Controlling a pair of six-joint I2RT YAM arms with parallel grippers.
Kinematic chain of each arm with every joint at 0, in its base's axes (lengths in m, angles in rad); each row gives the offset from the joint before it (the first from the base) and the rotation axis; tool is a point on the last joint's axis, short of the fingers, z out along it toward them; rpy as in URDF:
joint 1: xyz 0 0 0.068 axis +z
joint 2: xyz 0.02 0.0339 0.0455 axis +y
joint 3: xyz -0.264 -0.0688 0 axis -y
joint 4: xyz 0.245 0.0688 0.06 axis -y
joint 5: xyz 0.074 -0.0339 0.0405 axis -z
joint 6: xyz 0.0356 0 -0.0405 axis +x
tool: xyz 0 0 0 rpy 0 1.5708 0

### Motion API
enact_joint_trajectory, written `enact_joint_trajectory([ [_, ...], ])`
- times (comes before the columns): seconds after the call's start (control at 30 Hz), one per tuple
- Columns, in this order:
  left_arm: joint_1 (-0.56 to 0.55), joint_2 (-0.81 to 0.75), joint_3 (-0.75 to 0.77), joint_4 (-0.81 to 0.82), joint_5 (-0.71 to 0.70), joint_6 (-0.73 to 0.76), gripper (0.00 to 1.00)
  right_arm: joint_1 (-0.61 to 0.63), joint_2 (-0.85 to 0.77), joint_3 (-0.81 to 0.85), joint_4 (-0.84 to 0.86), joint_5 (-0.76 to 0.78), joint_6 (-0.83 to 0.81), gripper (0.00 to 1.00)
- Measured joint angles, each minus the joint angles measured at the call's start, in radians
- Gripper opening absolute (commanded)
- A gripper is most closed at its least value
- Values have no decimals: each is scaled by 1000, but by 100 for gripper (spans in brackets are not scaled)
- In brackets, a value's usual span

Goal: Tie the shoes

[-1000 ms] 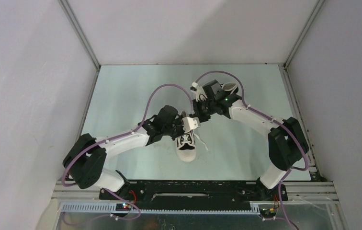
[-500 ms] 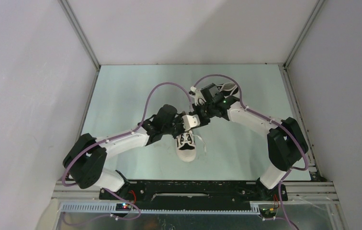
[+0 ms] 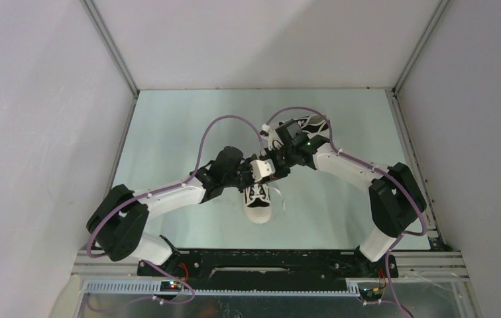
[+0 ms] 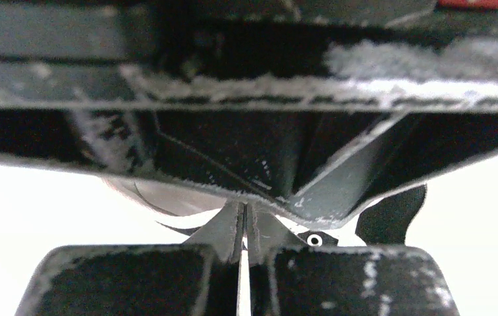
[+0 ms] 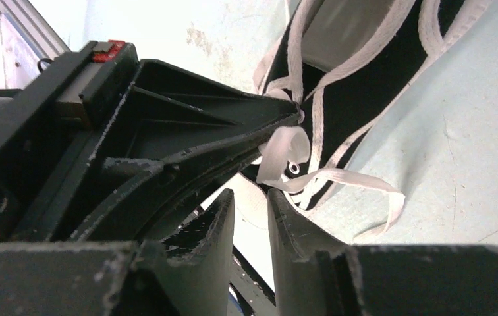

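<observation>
the left gripper (image 5: 291, 113) has its jaws pressed together down to a hairline slit, and in the right wrist view its pointed tip sits just where several strands of the white lace (image 5: 284, 149) meet, with a small flat loop of lace hanging right under the tip, so it appears to pinch the lace. from the left wrist view the fingers (image 4: 223, 230) meet edge to edge, and the lace itself cannot be made out between them. the right gripper (image 5: 250, 196) is only narrowly parted, its two fingers close but not touching, and nothing shows between them; it sits just below and beside the left gripper's tip, near the hanging loop but apart from it. from above, the two grippers meet nose to nose over the upper, laced part of the near shoe (image 3: 259, 207), which lies on the table (image 3: 168, 132) near the middle with its white toe cap toward the arm bases. more lace trails loose on the table to the right of this shoe. a metal eyelet (image 5: 294, 168) on the black upper shows just under the loop. the second shoe (image 3: 315, 122) lies further back on the right, partly hidden behind the right arm, close beside the right gripper's wrist as seen from above.
</observation>
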Motion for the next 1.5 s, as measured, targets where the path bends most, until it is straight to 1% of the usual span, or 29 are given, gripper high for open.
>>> enact_joint_trajectory([
  [0.07, 1, 0, -4, 2, 0, -1, 0, 0, -5, -8, -5, 4, -4, 31],
  [0.17, 3, 0, -7, 3, 2, -2, 0, -1, -14, -16, -16, 12, -12, 36],
  [0.27, 5, 0, -7, 9, 8, -2, 0, -5, -23, -18, -21, 23, -16, 38],
  [0.43, 6, 0, -7, 17, 18, -3, 0, -29, -44, -18, -21, 30, -24, 37],
  [0.5, 7, 0, -7, 20, 19, -3, 0, -43, -54, -18, -21, 32, -32, 35],
  [0.6, 7, 0, -7, 23, 20, -3, 0, -66, -67, -19, -20, 37, -45, 29],
  [0.67, 7, 0, -7, 24, 21, -3, 0, -86, -75, -22, -16, 37, -53, 29],
  [0.93, 7, 0, -7, 23, 21, -3, 0, -147, -79, -60, 29, 34, -71, 32],
  [1.27, 8, 0, -7, 23, 21, -3, 0, -126, -16, -61, 122, -18, -79, 33],
  [1.5, 8, 0, -7, 23, 21, -3, 0, -91, -8, -61, 159, -55, -84, 34],
])
